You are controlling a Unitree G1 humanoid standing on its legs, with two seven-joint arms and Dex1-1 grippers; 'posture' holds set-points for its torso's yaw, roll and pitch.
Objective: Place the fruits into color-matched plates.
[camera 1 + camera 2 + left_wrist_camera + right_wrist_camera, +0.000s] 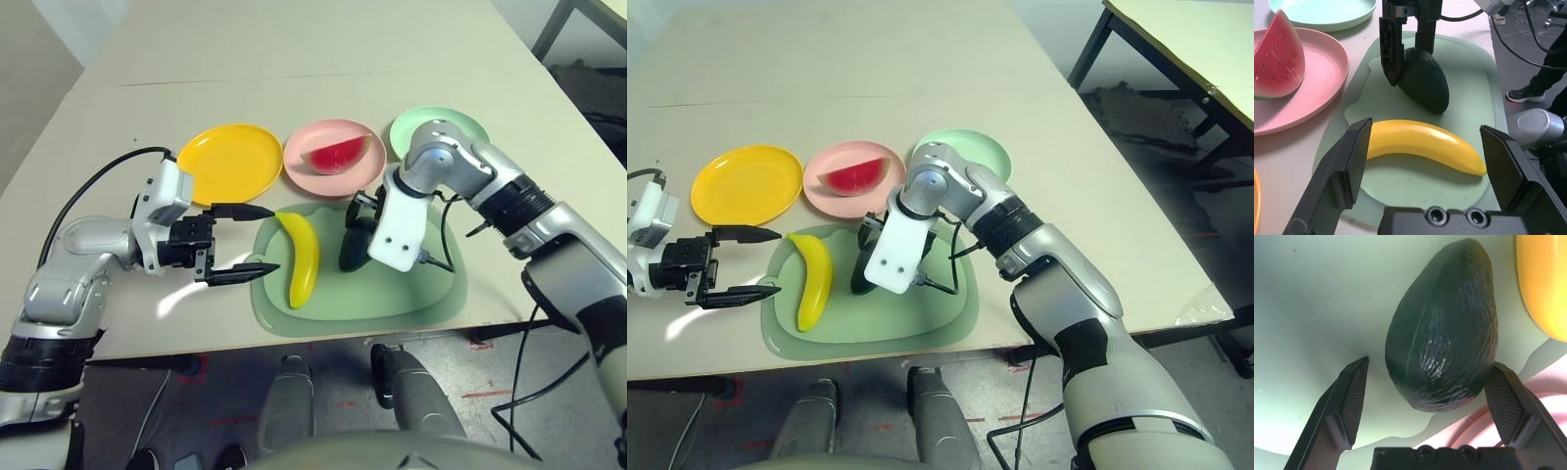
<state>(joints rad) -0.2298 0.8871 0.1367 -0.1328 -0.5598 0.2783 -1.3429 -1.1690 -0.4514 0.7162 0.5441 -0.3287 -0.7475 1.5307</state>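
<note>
Avocado (pixel 1442 328) lies on the mat (pixel 411 294), broad end toward the pink plate (pixel 323 176).

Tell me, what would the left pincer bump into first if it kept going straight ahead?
Most likely the banana. The left pincer is open and points sideways at it across the mat, with the banana lying right between its fingers' line. The avocado sits farther behind. Depth is a bit unclear.
</note>
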